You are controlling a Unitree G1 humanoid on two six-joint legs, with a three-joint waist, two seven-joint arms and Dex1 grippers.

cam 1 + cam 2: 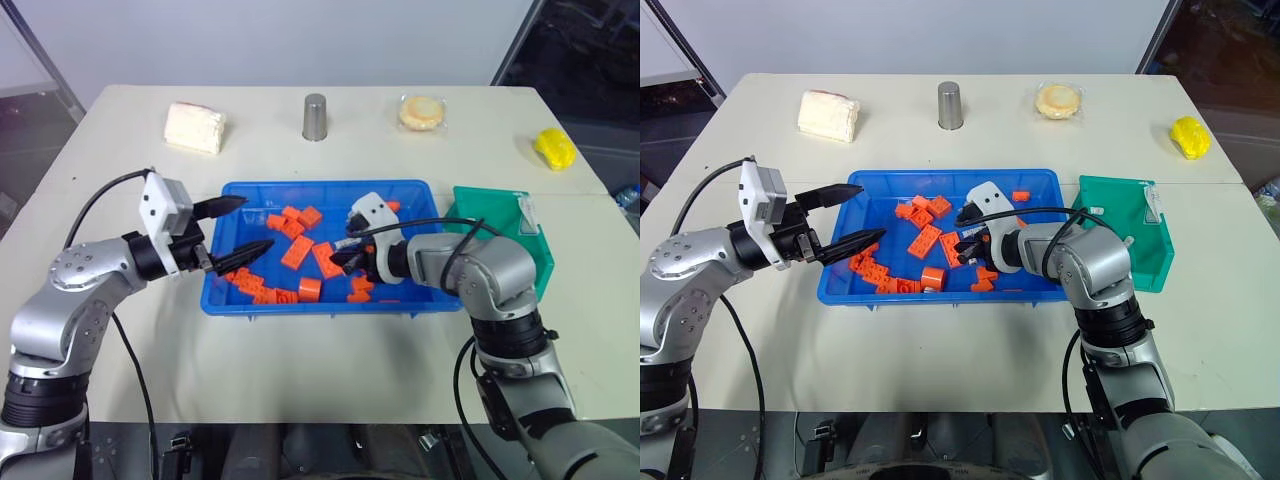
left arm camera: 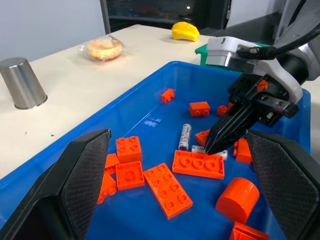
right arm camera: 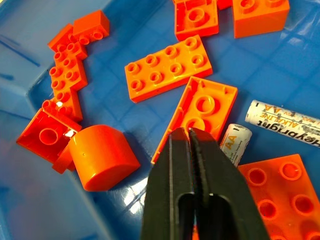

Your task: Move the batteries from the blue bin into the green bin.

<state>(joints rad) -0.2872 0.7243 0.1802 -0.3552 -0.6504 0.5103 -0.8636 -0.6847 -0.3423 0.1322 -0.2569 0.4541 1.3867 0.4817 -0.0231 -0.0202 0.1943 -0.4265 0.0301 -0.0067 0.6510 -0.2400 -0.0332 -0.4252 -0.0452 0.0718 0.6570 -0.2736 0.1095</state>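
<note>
From my station I saw the right gripper (image 3: 190, 137) down inside the wide, shallow bright blue plastic bin (image 1: 240, 300), its two black fingers pressed together with nothing caught between them. The tips rested at the edge of a flat orange plastic block (image 3: 200, 112), and a short silver-grey AA battery (image 3: 235, 142) lay just beside the fingers, touching that block but not gripped. A second silver-grey battery (image 3: 285, 122) lay near it on the blue floor, among more scattered orange blocks (image 1: 295, 250) and an orange half-cylinder piece (image 3: 102, 157). The left gripper (image 1: 235, 230) hovered over the left end of the bin with its jaws spread wide, holding nothing and touching nothing. The small teal-green plastic bin (image 1: 510, 235) sat just beside the blue bin's right end; I could not tell whether the two touched.
</note>
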